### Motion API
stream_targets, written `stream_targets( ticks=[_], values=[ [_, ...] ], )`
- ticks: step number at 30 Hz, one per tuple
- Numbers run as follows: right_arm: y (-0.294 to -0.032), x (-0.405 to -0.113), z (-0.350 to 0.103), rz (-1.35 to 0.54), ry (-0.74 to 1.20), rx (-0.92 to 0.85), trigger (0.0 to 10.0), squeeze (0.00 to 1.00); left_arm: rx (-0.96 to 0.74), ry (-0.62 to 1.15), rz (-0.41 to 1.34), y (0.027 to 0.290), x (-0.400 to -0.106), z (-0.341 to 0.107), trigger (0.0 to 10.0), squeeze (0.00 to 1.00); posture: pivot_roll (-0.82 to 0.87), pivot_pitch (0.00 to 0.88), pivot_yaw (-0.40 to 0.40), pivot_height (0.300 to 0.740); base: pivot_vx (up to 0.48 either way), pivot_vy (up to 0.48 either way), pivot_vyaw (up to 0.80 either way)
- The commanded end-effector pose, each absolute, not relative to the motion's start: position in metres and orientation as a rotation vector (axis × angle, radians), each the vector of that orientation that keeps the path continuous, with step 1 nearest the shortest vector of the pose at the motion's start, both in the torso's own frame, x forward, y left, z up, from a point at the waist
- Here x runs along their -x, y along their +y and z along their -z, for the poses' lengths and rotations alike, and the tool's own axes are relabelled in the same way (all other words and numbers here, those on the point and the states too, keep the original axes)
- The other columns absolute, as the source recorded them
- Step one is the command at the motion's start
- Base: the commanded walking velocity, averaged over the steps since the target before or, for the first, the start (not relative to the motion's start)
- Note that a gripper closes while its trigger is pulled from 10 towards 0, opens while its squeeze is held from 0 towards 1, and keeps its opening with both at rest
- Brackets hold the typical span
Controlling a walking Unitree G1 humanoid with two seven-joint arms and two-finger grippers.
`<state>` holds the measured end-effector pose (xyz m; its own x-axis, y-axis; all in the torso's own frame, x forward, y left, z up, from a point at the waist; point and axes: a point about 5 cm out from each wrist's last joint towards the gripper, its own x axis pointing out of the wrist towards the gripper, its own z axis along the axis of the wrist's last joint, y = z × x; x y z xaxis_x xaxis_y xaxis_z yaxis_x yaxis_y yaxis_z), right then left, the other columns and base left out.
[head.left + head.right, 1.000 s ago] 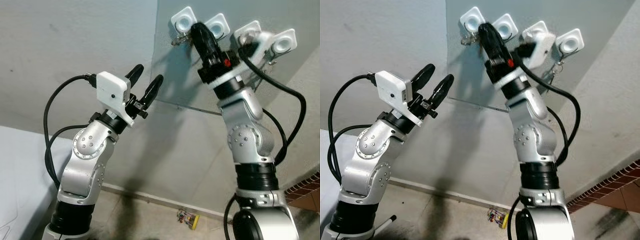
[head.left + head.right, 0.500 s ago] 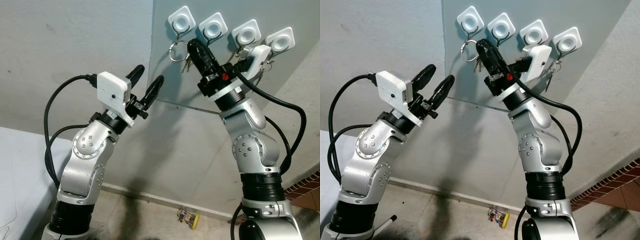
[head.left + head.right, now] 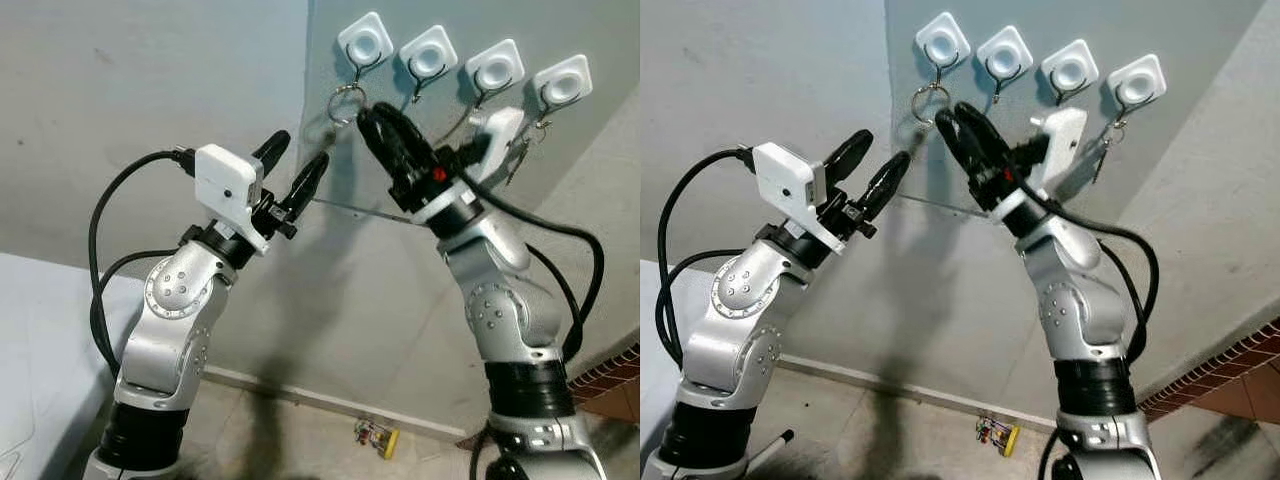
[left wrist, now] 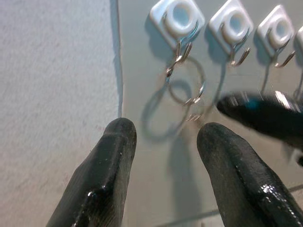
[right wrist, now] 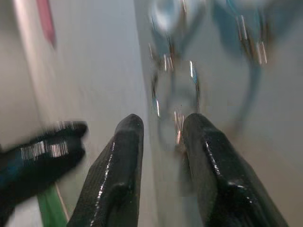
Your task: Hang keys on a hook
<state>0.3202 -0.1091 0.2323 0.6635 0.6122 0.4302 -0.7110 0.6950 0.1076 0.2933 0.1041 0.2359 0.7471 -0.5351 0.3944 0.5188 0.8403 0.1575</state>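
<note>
Four white square wall hooks with bent silver wire prongs are seen in a row high on the pale grey panel [image 3: 330,150], and from the leftmost white hook [image 3: 364,42] a thin silver metal key ring [image 3: 345,104] is hung, a plain bright loop with a smaller link at its top caught on the prong and a little shiny metal at its lower edge; in the left wrist view the ring [image 4: 186,87] is shown hanging clear of the panel with its shadow thrown beside it. The right gripper [image 3: 385,125] is held just below and beside that ring, its two long black fingers [image 5: 125,163] parted by a narrow gap with nothing gripped between them, though the right wrist view is blurred. The left gripper [image 3: 294,168] is raised near the panel's left edge, lower than the ring and apart from it, its fingers [image 4: 106,177] spread moderately and holding nothing. On the rightmost white hook [image 3: 562,83] another small metal piece [image 3: 518,155] is hung. Down on the floor by the wall, a small yellow and multicoloured object [image 3: 375,436] is seen.
</note>
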Motion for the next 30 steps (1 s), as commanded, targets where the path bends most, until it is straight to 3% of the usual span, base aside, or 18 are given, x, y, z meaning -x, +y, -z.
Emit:
stream_targets(
  ticks=[1, 8, 9, 13, 20, 24, 30],
  values=[
    [-0.113, -0.318, -0.228, -0.761, -0.374, -0.230, 10.0, 1.00, -0.046, -0.425, 0.578, 0.102, -0.292, -0.230, 10.0, 0.00, 0.03, 0.067, -0.093, 0.740, 0.000, 0.000, 0.00],
    [-0.134, -0.319, -0.188, -0.536, -0.280, -0.174, 10.0, 0.98, -0.024, -0.302, 0.552, 0.098, -0.291, -0.190, 10.0, 0.00, 0.02, 0.065, -0.086, 0.740, 0.000, 0.000, 0.00],
    [-0.135, -0.319, -0.185, -0.523, -0.272, -0.177, 10.0, 0.01, -0.020, -0.290, 0.546, 0.097, -0.291, -0.186, 10.0, 0.00, 0.02, 0.065, -0.086, 0.740, 0.000, 0.000, 0.00],
    [-0.136, -0.314, -0.159, -0.447, -0.207, -0.197, 10.0, 0.00, 0.102, -0.182, 0.460, 0.104, -0.296, -0.158, 10.0, 0.00, 0.00, 0.065, -0.075, 0.740, 0.000, 0.000, 0.00],
    [-0.147, -0.305, -0.096, -0.321, -0.027, -0.181, 10.0, 0.00, 0.122, -0.043, 0.349, 0.116, -0.299, -0.109, 10.0, 0.00, 0.00, 0.064, -0.064, 0.740, 0.000, 0.000, 0.00],
    [-0.160, -0.292, -0.041, -0.236, 0.177, -0.187, 10.0, 0.00, 0.038, 0.121, 0.280, 0.128, -0.297, -0.056, 10.0, 0.00, 0.00, 0.056, -0.052, 0.740, 0.000, 0.000, 0.00],
    [-0.177, -0.255, 0.025, -0.101, 0.499, -0.060, 10.0, 0.00, 0.105, 0.418, 0.270, 0.132, -0.273, 0.008, 10.0, 0.00, -0.02, 0.040, -0.024, 0.740, 0.000, 0.000, 0.00]
  ],
)
